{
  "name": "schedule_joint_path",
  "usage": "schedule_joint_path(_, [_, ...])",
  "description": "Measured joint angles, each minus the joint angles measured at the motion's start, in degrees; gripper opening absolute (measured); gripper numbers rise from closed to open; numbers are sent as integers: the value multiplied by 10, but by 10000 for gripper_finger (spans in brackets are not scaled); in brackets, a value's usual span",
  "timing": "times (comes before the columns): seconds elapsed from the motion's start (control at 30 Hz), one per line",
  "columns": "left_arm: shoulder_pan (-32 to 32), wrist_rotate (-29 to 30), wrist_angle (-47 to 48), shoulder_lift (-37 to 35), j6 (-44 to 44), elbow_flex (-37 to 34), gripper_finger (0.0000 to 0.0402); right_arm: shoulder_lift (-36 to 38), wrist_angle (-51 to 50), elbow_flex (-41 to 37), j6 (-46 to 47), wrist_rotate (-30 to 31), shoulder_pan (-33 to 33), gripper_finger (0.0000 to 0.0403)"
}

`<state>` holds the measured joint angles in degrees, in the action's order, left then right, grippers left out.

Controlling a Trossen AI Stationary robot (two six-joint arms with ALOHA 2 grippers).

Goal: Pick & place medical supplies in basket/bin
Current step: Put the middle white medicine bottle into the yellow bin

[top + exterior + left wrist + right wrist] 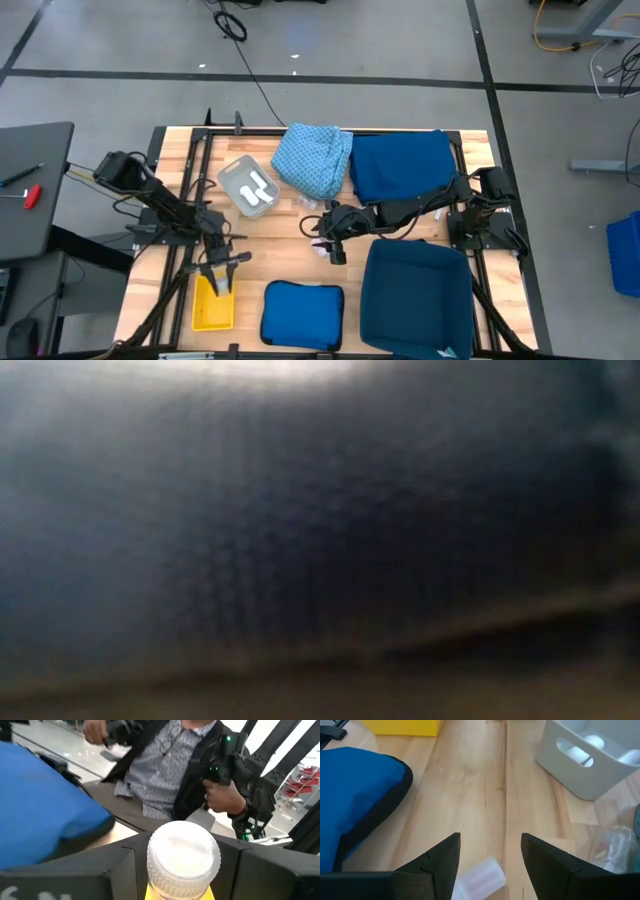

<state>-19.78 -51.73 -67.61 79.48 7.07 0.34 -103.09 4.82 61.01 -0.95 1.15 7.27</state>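
My left gripper [222, 272] is over the far end of the small yellow mesh basket [213, 308], shut on a white roll [183, 854]. Yellow shows right under that roll. My right gripper [331, 243] hovers mid-table, open. Its fingers [442, 857] stand on either side of a pale pink roll [481, 877], which lies on its side on the wood. A grey tray [250, 187] holds white rolls. To the right of it lie a light blue patterned cloth [313, 158] and a dark blue cloth [400, 165]. The large dark blue bin [415, 295] stands near right. My left gripper pinches the white roll by its sides [153, 856] between the two fingers [117, 865]. The fingers reach about level toward the table's near edge. The roll's round end faces the wrist camera. It sits over the yellow basket; whether it touches the basket I cannot tell.
A flat blue pad [302, 315] lies at the near edge between basket and bin. A clear plastic packet [615, 847] lies by the patterned cloth. A person [165, 765] stands beyond the near edge. The low view is filled by a blurred dark surface.
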Motion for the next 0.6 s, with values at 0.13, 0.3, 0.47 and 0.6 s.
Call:
schedule_joint_path(0.13, [-53, 68, 30, 0, -2, 0, 143, 0, -11, 0, 8, 0, -1, 217])
schedule_joint_path(0.3, [-101, 139, 52, 0, 23, 0, 143, 0, -13, 0, 16, 1, -1, 217])
schedule_joint_path(0.47, [-134, 212, 99, 0, 53, 0, 143, 0, -13, 0, 16, 1, -1, 217])
schedule_joint_path(0.6, [-152, 248, 129, 0, 78, 0, 143, 0, -13, 0, 16, 1, -1, 217])
